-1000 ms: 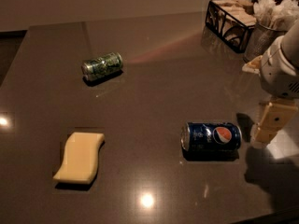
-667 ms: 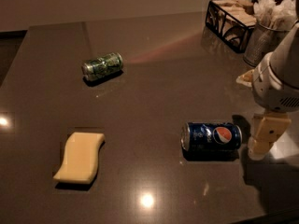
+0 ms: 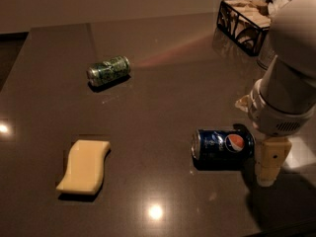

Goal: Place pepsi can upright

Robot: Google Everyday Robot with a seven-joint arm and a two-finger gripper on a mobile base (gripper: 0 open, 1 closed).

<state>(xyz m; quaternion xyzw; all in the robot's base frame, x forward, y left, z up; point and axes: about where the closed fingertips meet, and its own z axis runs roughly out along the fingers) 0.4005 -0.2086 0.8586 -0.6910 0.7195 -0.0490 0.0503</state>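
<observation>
The pepsi can [image 3: 222,144], dark blue with a round red-white-blue logo, lies on its side on the dark table [image 3: 163,93], right of centre and near the front. My gripper [image 3: 256,133] hangs from the white arm at the right, right at the can's right end. It is open. One beige finger [image 3: 269,163] stands just right of the can, and the other fingertip [image 3: 242,102] shows behind it. The can is not held.
A green patterned can [image 3: 108,70] lies on its side at the back left. A yellow sponge [image 3: 85,166] lies at the front left. A black wire basket [image 3: 244,21] with packets stands at the back right corner.
My arm has moved down and left, bringing the gripper close to the pepsi can's right end. The cans and sponge have not moved.
</observation>
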